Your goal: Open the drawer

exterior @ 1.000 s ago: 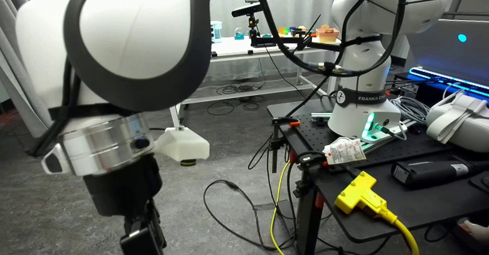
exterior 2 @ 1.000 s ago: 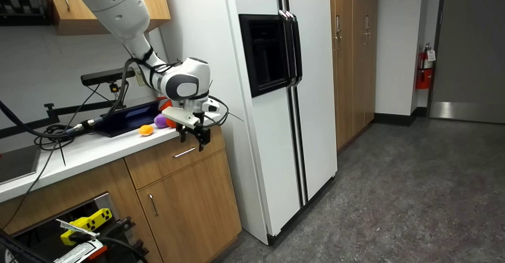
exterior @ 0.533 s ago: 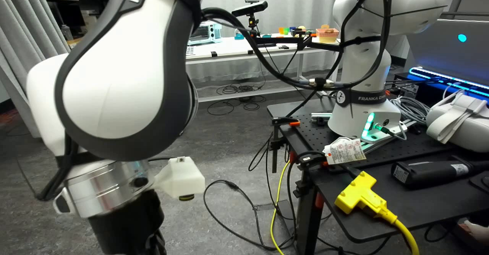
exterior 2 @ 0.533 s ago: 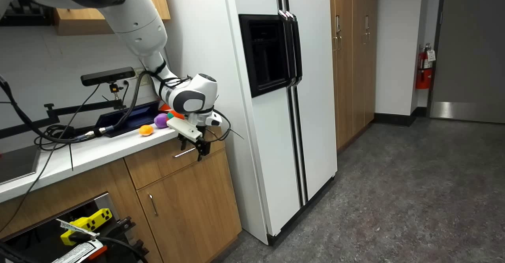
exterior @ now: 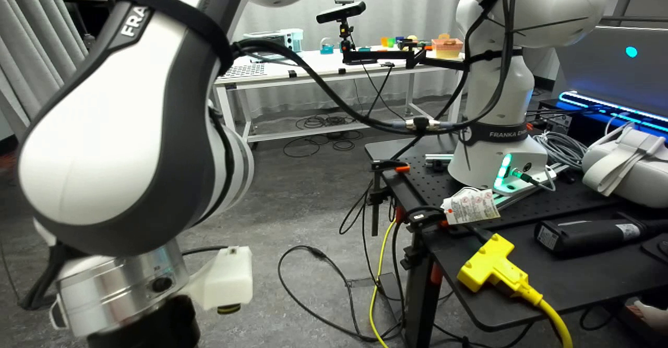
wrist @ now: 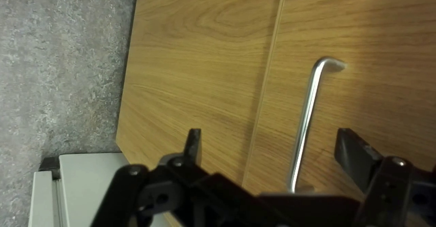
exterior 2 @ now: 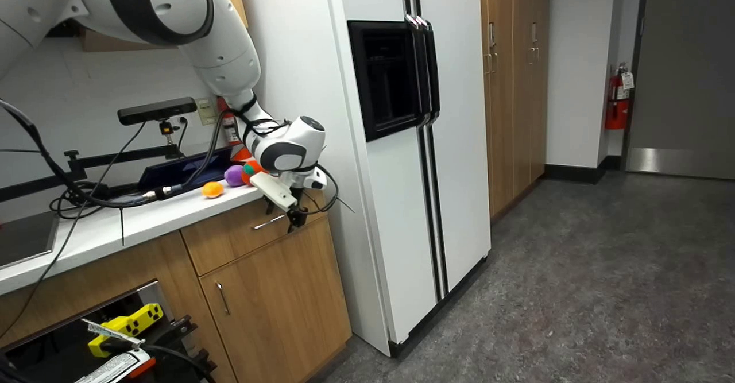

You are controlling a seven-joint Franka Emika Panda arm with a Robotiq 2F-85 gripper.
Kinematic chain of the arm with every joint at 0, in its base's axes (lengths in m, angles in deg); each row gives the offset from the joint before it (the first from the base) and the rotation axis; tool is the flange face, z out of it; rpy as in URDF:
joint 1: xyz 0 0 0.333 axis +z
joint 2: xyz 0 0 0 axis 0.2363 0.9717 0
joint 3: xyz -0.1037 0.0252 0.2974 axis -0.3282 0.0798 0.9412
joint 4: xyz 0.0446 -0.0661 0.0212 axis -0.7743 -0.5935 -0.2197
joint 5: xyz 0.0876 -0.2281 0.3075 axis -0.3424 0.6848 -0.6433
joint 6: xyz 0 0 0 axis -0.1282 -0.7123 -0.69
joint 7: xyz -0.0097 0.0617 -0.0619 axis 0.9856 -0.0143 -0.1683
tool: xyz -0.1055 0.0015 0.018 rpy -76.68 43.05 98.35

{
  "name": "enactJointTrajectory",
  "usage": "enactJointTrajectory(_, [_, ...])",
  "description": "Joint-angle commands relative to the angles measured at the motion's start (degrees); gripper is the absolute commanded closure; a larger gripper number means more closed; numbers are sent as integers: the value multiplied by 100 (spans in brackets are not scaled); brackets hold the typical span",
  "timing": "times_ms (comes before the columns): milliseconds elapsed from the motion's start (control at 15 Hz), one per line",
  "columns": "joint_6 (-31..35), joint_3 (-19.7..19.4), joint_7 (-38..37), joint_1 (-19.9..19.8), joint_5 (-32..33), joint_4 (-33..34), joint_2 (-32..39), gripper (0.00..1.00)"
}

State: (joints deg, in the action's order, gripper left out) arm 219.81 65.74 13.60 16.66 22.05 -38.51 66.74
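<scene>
The drawer (exterior 2: 221, 242) is shut under the white counter in an exterior view; its inside is hidden. It has a light-brown wood front and a silver bar handle (exterior 2: 269, 222). In the wrist view the drawer front (wrist: 385, 94) fills the right side, and its handle (wrist: 308, 111) runs between the fingers. My gripper (wrist: 269, 131) is open and empty, one finger on each side of the handle line, not visibly touching it. In an exterior view the gripper (exterior 2: 285, 216) is just in front of the handle's right end. In the remaining exterior view the fingers are below the frame.
A cabinet door (exterior 2: 281, 297) lies below the drawer, and a white fridge (exterior 2: 367, 199) stands right beside it. An orange fruit (exterior 2: 212, 189) and a purple ball (exterior 2: 234, 175) lie on the counter (exterior 2: 166, 213). A yellow power splitter (exterior: 488, 264) sits on the black robot table.
The arm has come down and forward. In an exterior view the gripper has moved lower and slightly right, towards the drawer handle. The drawer stays shut.
</scene>
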Motion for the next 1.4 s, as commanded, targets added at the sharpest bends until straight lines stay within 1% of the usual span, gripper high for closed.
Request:
enactJointTrajectory(0, [-104,214,165,-69,-143,444,449,0])
enactJointTrajectory(267, [-124,251,140,-67,-73,578,663,0])
enactJointTrajectory(467, [-137,177,101,-37,29,602,686,0])
enactJointTrajectory(733, [-149,-111,21,46,377,473,500,0])
enactJointTrajectory(933, [-142,-256,-24,69,588,349,360,0])
enactJointTrajectory(1067, [-97,-428,-122,135,796,195,192,0])
enactJointTrajectory(1333, [21,-619,-97,77,1057,-283,-255,0])
